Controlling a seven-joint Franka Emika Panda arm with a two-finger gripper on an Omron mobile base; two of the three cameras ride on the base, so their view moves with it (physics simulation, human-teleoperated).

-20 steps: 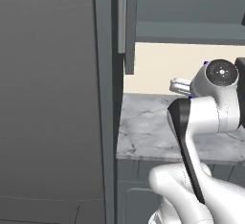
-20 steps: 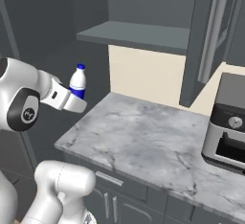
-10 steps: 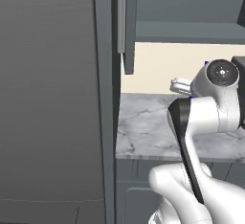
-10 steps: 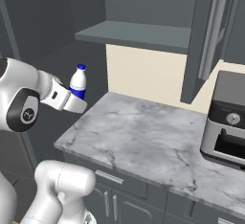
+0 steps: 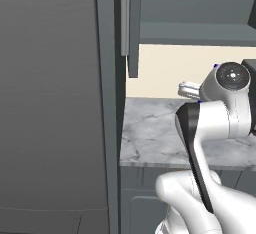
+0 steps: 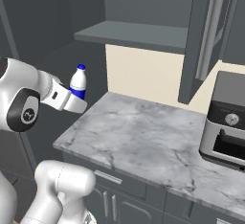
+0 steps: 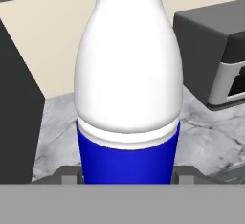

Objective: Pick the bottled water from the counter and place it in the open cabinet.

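the bottle (image 6: 78, 82) rides upright in the gripper (image 6: 72, 102), jaws clenched on its blue label band, lifted off the bench (image 6: 143, 139) and hanging just past the slab's left end, below the cabinet (image 6: 134, 32) whose shelf floor juts out above and to the right. from the hand view the bottle (image 7: 128, 84) stands between the fingertips (image 7: 67, 175), gripped low on the label with the pale shoulder and neck rising well above the hold. that low hold looks like the first risk: a tall body above the pinch could tip or twist if the arm swings hard on the way up. the second looks to be the shelf edge; the cap sits under the level of the shelf floor, so a straight push toward the cabinet could knock the bottle against that lip and lever it loose. the open door (image 6: 206, 36) hangs to the right and the toaster oven (image 6: 227, 117) sits further along the bench, both well apart from the bottle, so they look less of a threat unless the reach drifts right. a smooth plastic surface may also slip if the squeeze eases.
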